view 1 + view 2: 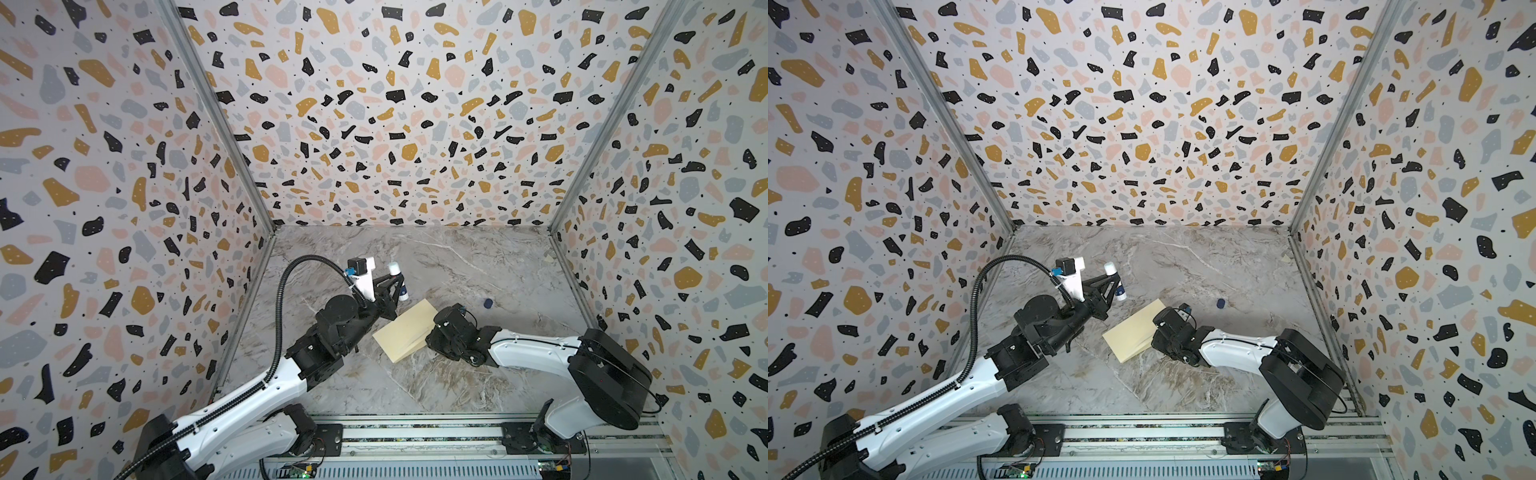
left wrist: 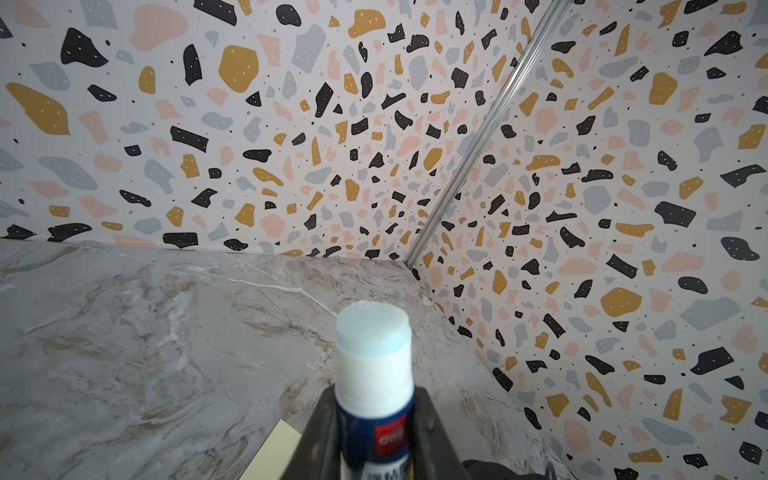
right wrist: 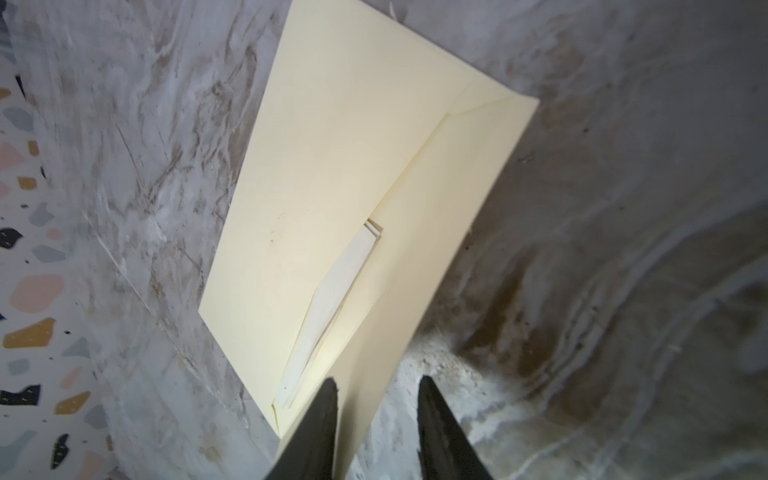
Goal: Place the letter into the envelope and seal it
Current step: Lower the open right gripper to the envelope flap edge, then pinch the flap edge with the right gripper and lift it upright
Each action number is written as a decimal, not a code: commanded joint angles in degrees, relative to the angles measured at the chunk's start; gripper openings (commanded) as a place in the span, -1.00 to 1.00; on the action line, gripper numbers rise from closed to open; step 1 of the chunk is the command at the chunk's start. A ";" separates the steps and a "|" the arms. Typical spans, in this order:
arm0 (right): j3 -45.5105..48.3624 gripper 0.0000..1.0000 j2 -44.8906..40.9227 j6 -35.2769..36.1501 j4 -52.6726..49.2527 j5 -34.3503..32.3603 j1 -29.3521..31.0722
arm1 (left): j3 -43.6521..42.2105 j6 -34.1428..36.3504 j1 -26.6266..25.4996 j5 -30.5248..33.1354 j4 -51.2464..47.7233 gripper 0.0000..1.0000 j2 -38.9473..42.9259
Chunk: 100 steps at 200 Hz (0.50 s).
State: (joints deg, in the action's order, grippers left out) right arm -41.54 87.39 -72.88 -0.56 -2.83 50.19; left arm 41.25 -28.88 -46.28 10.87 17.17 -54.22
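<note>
Envelope (image 1: 405,334) holds letter (image 3: 334,295); left gripper (image 1: 397,286) beyond it clenches glue stick (image 2: 374,374); right gripper (image 3: 377,384) jaws apart astride its flap (image 3: 457,208).

The envelope (image 3: 332,158) is smooth, matt cream paper. The folded letter (image 3: 338,286) is paler paper, also matt. The tabletop (image 1: 436,266) has a marble-look finish with a faint sheen. The glue stick (image 2: 374,386) is glossy plastic, and its exposed glue looks waxy and translucent. The walls (image 1: 374,104) look matt and printed, joined by a dull metal corner strip (image 2: 469,174).
</note>
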 commanded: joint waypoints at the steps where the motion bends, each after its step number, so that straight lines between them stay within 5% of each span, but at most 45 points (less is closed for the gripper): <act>1: -1.35 -0.57 -0.30 1.24 0.56 -0.58 -0.86 | 1.90 1.94 0.36 1.06 0.90 -1.00 1.08; 53: -1.44 -1.00 -2.33 11.35 1.71 3.39 -5.54 | 1.78 3.58 0.38 1.15 -0.52 -1.00 1.25; 100: -5.91 -1.00 -5.66 34.84 -3.80 15.55 -15.23 | 1.22 7.65 0.29 1.61 -4.26 -1.00 1.86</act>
State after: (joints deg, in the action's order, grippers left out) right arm -42.26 84.40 -54.02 0.16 5.45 39.07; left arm 41.25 -24.93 -46.26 11.55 13.56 -53.71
